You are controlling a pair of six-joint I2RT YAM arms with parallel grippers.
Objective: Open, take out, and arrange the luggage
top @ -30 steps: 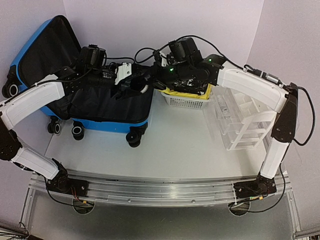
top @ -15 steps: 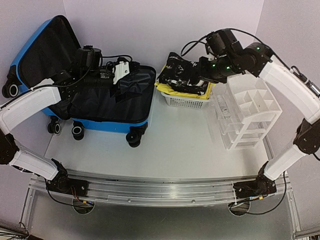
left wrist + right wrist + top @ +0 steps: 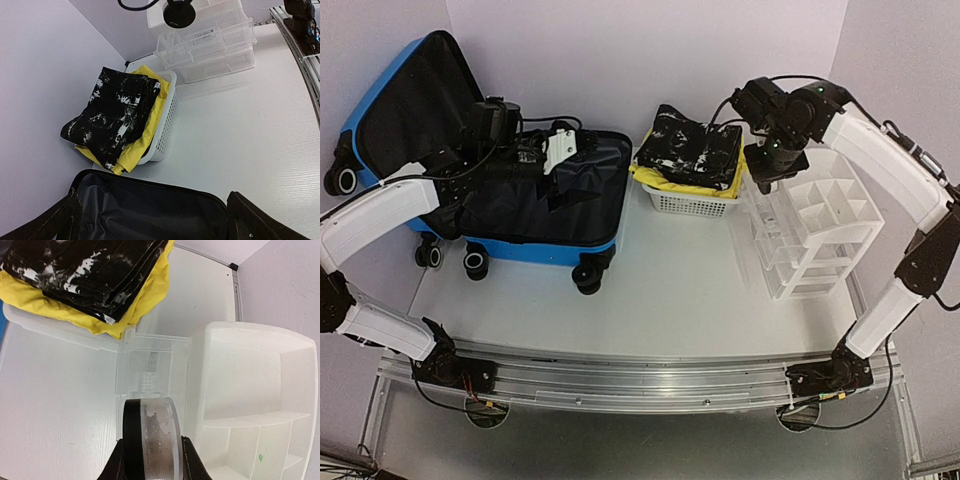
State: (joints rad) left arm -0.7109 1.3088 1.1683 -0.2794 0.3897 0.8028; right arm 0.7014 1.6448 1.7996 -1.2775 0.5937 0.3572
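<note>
open suitcase at left rear, right claw loaded

top view: the blue hard-shell suitcase [image 3: 540, 248] lies open at the left rear of the counter [image 3: 650, 290], its lid propped up towards the wall and its black lining showing. the left claw [image 3: 560, 165] hangs over that lining. just right of the suitcase, a white slatted basket [image 3: 692, 206] holds a black-and-white patterned bundle [image 3: 695, 148] on yellow cloth [image 3: 642, 177]. the right claw [image 3: 767, 178] hangs over the rear end of a clear drawer organiser [image 3: 815, 240].

left wrist: its fingers [image 3: 250, 222] stand wide apart with nothing between them, above the suitcase lining.

right wrist: the claw is narrowed onto a round thing [image 3: 150, 435] with a black rim and a cloudy face; what it is i cannot tell.
</note>
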